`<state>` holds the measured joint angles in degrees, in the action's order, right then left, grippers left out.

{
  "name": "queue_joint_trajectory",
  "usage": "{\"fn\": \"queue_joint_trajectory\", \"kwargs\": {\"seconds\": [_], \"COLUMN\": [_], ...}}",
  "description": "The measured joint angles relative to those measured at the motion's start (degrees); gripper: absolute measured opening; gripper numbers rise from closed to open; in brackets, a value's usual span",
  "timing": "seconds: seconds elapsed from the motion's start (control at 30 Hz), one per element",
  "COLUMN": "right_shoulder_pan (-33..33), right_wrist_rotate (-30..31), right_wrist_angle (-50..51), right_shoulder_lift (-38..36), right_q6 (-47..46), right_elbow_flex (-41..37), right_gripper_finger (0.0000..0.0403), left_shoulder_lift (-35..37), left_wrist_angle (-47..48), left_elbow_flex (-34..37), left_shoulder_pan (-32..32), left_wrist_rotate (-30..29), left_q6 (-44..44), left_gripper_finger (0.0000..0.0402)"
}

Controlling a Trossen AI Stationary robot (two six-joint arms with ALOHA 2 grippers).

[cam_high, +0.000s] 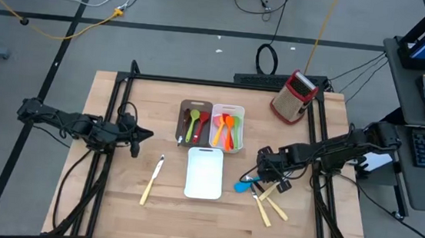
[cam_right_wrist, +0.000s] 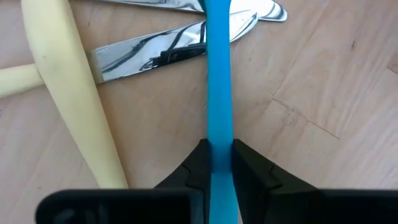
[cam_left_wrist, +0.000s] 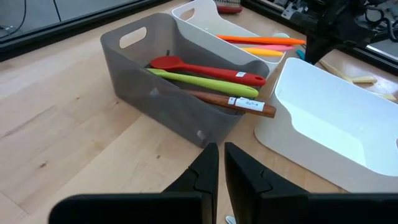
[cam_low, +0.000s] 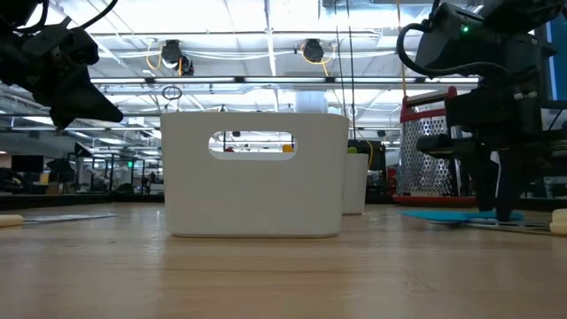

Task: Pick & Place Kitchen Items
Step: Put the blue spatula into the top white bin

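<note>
Now the right gripper (cam_right_wrist: 217,163) is clamped across the flat blue plastic spoon's (cam_right_wrist: 217,74) handle, on the table beside cream-handled knives (cam_right_wrist: 68,93); its length runs straight ahead between the fingers.

A white bin (cam_low: 254,175) with a handle slot stands mid-table, the red-and-metal grater (cam_low: 429,151) behind it on the right, where the right gripper (cam_low: 496,211) reaches down onto a blue utensil (cam_low: 447,215)
</note>
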<state>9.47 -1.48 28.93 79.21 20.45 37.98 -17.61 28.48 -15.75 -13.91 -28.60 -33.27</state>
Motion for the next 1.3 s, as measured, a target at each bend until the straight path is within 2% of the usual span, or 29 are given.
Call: {"fn": "queue_joint_trajectory", "kwargs": {"seconds": [0.43, 0.6, 0.87, 1.03, 1.17, 1.3], "right_shoulder_pan": [0.0, 0.0, 0.0, -0.5, -2.0, -4.3], "right_wrist_rotate": [-0.4, -5.4, -13.9, -14.1, -14.1, -15.3], "right_wrist_angle": [0.3, -0.5, -2.5, -7.1, -14.2, -20.8], "right_shoulder_lift": [-7.6, -11.6, -13.8, -13.8, -13.8, -13.6], "right_q6": [-3.2, -9.5, -20.4, -30.2, -43.5, -56.8], "right_elbow_flex": [0.1, 0.5, 7.2, 11.4, 12.5, 12.5], "right_gripper_finger": [0.0036, 0.0036, 0.0036, 0.0036, 0.0036, 0.0036], "left_shoulder_lift": [0.0, 0.0, 0.0, 0.0, 0.0, 0.0], "left_wrist_angle": [0.1, 0.0, 0.0, 0.1, 0.0, 0.0], "left_elbow_flex": [0.0, 0.0, 0.0, 0.0, 0.0, 0.0], "left_shoulder_pan": [0.0, 0.0, 0.0, 0.0, 0.0, 0.0], "left_wrist_rotate": [0.0, 0.0, 0.0, 0.0, 0.0, 0.0], "left_q6": [0.0, 0.0, 0.0, 0.0, 0.2, 4.5], "left_gripper_finger": [0.0028, 0.0028, 0.0028, 0.0028, 0.0028, 0.0028]}}
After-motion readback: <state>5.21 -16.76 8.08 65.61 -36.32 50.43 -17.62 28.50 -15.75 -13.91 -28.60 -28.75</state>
